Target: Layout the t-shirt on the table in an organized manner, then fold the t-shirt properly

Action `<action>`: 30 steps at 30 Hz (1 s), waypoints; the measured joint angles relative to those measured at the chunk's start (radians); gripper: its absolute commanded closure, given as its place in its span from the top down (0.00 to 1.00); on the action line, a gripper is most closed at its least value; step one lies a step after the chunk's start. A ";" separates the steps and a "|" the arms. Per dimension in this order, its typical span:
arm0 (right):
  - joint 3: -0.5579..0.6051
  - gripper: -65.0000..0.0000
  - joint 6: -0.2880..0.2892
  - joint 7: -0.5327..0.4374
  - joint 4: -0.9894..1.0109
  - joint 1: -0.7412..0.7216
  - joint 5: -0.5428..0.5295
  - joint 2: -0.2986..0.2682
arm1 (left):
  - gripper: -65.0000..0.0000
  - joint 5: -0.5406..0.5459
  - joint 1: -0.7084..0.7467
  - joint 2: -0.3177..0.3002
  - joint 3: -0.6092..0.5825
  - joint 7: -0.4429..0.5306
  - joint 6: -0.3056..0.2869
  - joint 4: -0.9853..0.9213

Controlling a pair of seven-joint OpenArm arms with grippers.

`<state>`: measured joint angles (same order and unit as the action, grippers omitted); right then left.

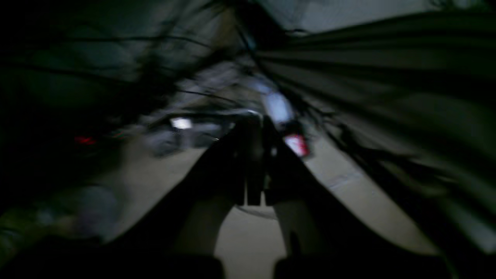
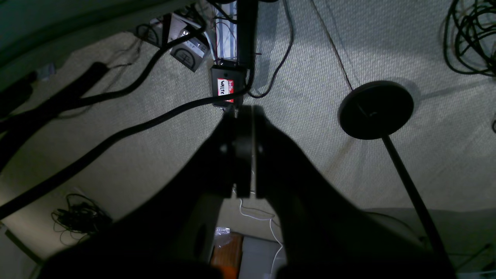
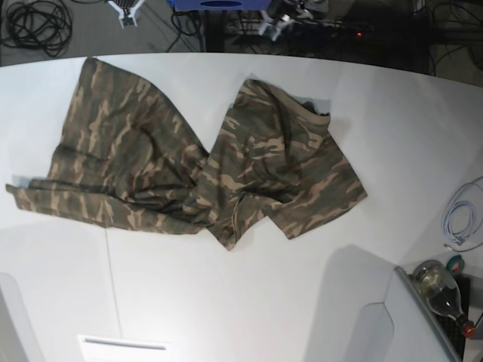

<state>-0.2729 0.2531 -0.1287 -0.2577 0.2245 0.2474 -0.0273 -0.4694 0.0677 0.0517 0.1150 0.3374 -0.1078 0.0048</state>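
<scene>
T-shirt [image 3: 189,162] crumpled on table [image 3: 249,302] | left jaws together | right jaws together

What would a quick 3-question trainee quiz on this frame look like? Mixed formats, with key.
1. True or false: the t-shirt lies flat and fully spread on the table.
2. Multiple choice: the right gripper is A) open over the shirt, B) shut and holding nothing, C) shut on the collar.
3. Fill in: in the base view, a coiled white ____ lies near the table's right edge.

Key:
1. False. It is bunched and twisted through the middle.
2. B. Its wrist view shows carpet floor, no cloth between the jaws.
3. Cable.
</scene>
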 measured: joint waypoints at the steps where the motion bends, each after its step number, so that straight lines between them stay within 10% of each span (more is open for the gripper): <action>1: 0.000 0.02 0.000 -0.001 0.000 0.000 0.000 0.000 | 0.00 -0.002 0.006 0.003 0.001 -0.016 -0.018 -0.007; 21: -0.005 0.01 0.000 0.007 -0.113 0.098 -0.050 0.014 | 0.00 0.056 0.241 -0.105 0.055 -0.008 0.002 0.311; 30: -0.004 0.01 -0.007 0.267 -0.812 0.446 -0.254 0.008 | 0.00 0.456 0.598 -0.215 -0.048 -0.022 0.000 0.907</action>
<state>-0.2768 0.2459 0.1383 -1.0695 0.6701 -0.0067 -0.0189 -0.0135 0.6655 -0.1635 0.0669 0.3157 -0.1074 0.9115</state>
